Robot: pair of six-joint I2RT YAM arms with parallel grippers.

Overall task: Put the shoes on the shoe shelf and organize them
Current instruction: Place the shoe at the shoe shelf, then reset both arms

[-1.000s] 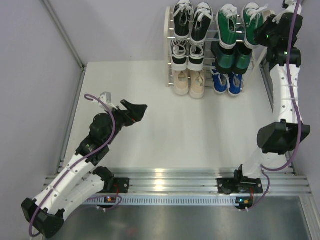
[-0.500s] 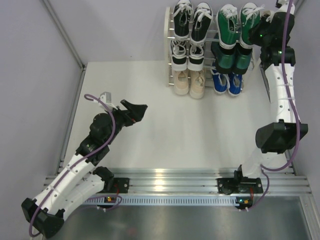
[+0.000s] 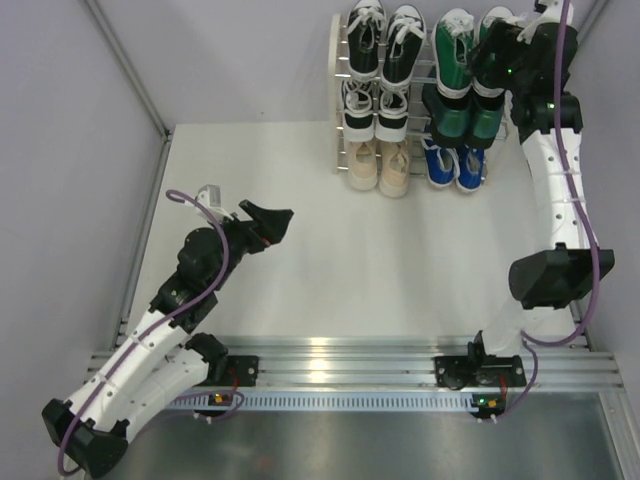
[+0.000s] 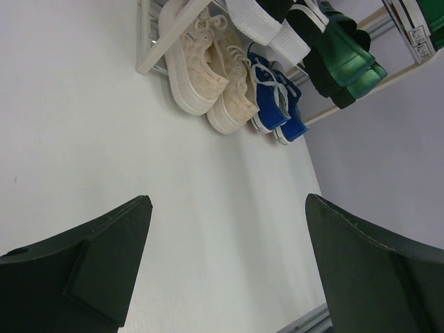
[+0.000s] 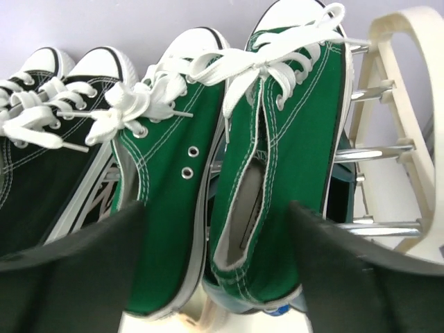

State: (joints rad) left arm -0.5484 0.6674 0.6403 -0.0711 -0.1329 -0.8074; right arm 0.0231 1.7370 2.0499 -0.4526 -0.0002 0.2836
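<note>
Where the shoes sit: all on the shoe shelf point(image 3: 337, 100), at the far edge of the table point(image 3: 400, 260), two pairs per tier.
Long axis: every shoe runs near-to-far, across the chrome bars, the pairs side by side.
Top tier: black-and-white sneakers point(image 3: 385, 40) on the left, green sneakers point(image 3: 456, 50) on the right.
Green pair's pointing: white toe caps face the far wall and heel openings face the arms, laces uppermost.
Middle tier: second black-and-white pair point(image 3: 375, 110) on the left, dark green dress shoes point(image 3: 460, 115) on the right.
Bottom row: beige lace-ups point(image 3: 380, 165) on the left and blue sneakers point(image 3: 452, 165) on the right; which end is the toe is hard to tell.
Right gripper point(image 3: 497, 52): at the top tier's right end, its jaws spread wide. Its fingers point(image 5: 83, 263) flank the green pair's heels and grip nothing; whether they touch I cannot tell.
Left gripper point(image 3: 268, 215): well apart from the shelf, over bare table, jaws wide and empty.
</note>
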